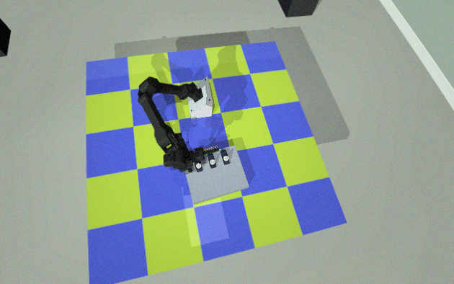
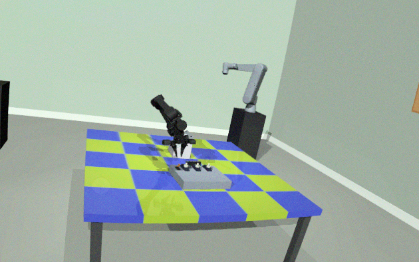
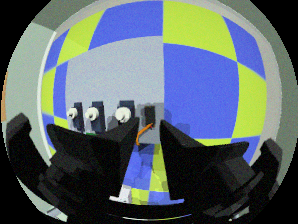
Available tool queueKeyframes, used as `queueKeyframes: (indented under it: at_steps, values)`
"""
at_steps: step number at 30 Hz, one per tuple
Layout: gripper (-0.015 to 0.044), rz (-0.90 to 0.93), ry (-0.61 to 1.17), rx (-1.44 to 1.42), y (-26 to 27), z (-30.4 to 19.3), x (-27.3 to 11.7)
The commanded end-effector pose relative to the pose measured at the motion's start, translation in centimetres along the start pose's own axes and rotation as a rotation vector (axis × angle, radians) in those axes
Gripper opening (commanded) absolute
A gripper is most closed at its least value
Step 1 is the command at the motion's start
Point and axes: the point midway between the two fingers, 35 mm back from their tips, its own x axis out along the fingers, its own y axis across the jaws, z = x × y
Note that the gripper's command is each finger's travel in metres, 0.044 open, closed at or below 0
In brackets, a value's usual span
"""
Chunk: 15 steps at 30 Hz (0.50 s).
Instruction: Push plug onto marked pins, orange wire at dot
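The grey holder [image 1: 220,184] [image 2: 206,181] [image 3: 115,75] lies on the table. A small dark servo [image 2: 177,168] [image 3: 149,116] sits at its end, with an orange lead [image 2: 179,165] [image 3: 144,132] curving toward the pin edge. My gripper [image 2: 179,156] [image 3: 149,122] is open by a modest gap and empty, pointing down above that end of the holder. In the wrist view the lead shows between and beyond the fingertips. The pin row [image 1: 210,148] is partly hidden by the arm. The plug, coloured band and dot cannot be made out.
Three dark units with white round tops, one of them at the middle [image 1: 212,161] [image 2: 197,165] [image 3: 92,114], stand along the holder beside the servo. A white wedge-shaped base [image 1: 202,112] carries my arm behind the holder. A grey arm [image 2: 254,84] stands on a pedestal beyond the table.
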Motion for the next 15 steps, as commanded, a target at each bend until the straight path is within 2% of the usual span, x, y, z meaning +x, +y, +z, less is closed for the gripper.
queueKeyframes:
  at_steps: [1, 6, 15]
  values:
    - [0.0115, -0.058, 0.124, -0.098, 0.3, -0.7, 1.8]
    - [0.0115, -0.107, 0.23, -0.189, 0.5, -1.3, 3.2]
    - [0.0115, -0.108, 0.234, -0.192, 0.4, -1.4, 3.6]
